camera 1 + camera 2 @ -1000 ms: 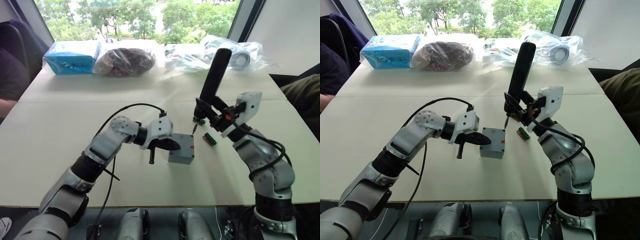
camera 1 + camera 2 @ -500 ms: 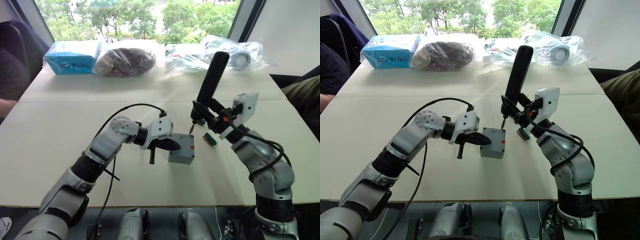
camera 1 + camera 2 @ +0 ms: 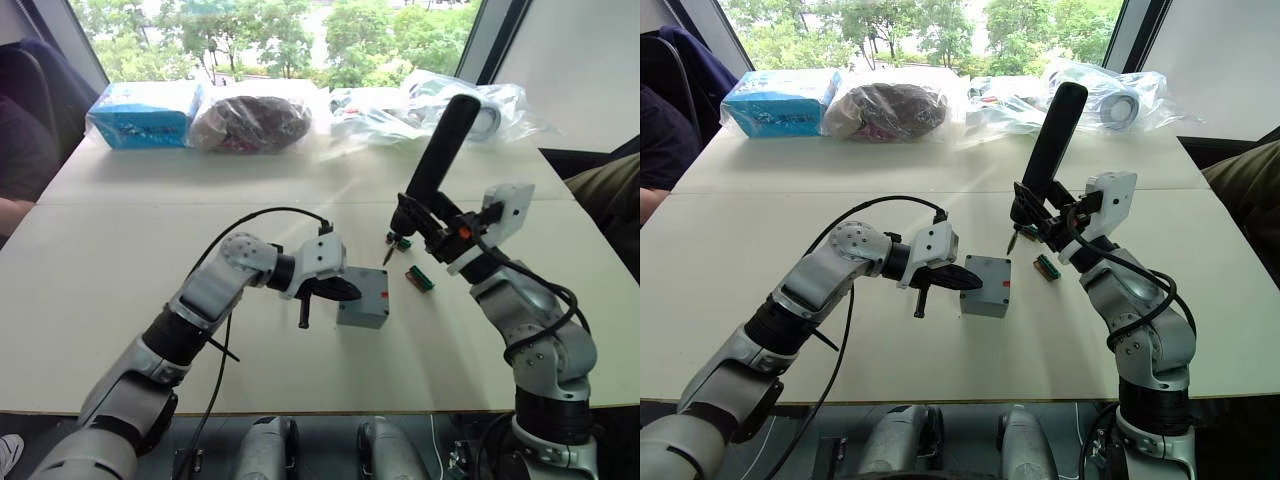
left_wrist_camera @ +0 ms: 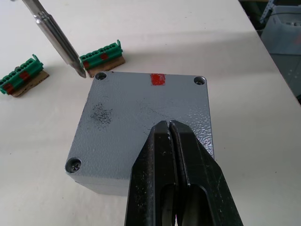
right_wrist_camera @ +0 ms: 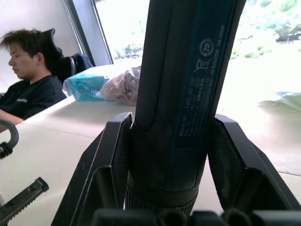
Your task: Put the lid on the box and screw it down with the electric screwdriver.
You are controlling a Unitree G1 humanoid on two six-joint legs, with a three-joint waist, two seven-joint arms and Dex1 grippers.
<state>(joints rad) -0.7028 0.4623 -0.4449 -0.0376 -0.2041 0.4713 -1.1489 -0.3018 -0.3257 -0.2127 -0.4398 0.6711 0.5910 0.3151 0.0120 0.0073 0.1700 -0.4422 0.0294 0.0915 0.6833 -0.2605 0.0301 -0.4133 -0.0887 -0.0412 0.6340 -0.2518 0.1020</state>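
- Box point(image 4: 141, 127) sits mid-table w/ lid point(image 4: 122, 101) on top, red mark at one edge.
- Left gripper point(image 4: 169, 136): fingers pressed together, tips resting on lid.
- Right gripper point(image 3: 425, 225) clamps the screwdriver point(image 3: 437, 160), tilted; bit tip just beside lid's corner screw hole.
- Two green connectors point(image 4: 101, 54) lie near box.

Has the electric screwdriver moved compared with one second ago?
Yes. The electric screwdriver now leans further to the robot's right, judged against the plastic bags behind it; its bit hangs over the box's far corner.
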